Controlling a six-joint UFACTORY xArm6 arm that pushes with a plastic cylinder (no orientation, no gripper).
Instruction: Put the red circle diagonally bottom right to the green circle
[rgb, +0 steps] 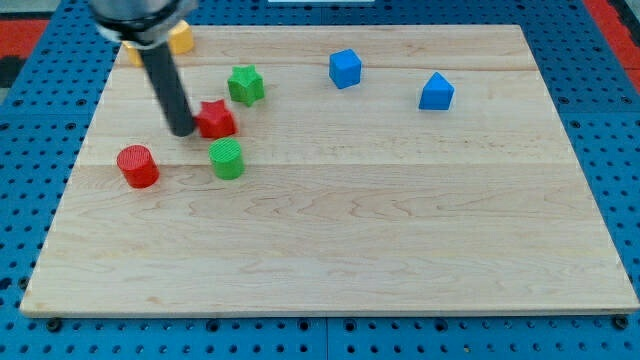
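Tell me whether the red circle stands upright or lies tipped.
Upright: the red circle shows its round flat top facing up, left of the green circle.

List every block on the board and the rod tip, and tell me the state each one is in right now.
my tip: down on the board, against the red star's left side.
red star: touching the tip, above the green circle.
red circle: standing alone, left of the green circle.
green circle: untouched.
green star: untouched.
blue cube: apart.
blue block: apart.
yellow block: partly hidden by the arm.
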